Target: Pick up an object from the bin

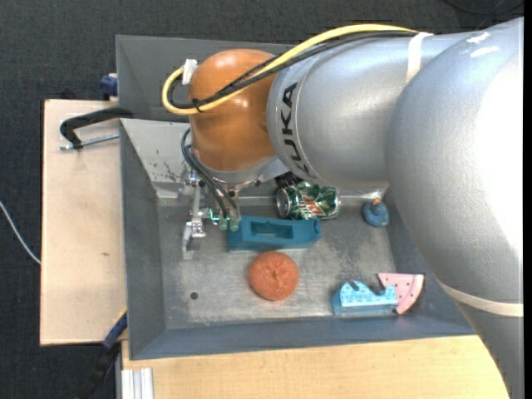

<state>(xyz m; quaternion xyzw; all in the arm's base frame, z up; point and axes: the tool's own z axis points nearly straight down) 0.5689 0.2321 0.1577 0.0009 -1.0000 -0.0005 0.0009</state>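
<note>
Silver arm (374, 115) and its orange cover (229, 110) loom over the bin (145, 306), coming in from 3 o'clock. Its claw (208, 221) hangs low in the bin's left part, spread apart with nothing between its fingers, just beside the 9 o'clock end of a teal block (270, 233). That block lies flat, with a green can (307, 200) at its 1 o'clock and an orange ball (273, 275) at its 6 o'clock. It looks like stiff, light plastic, probably smooth. Pinching across its narrow width near the middle seems safer than taking it by its long ends.
</note>
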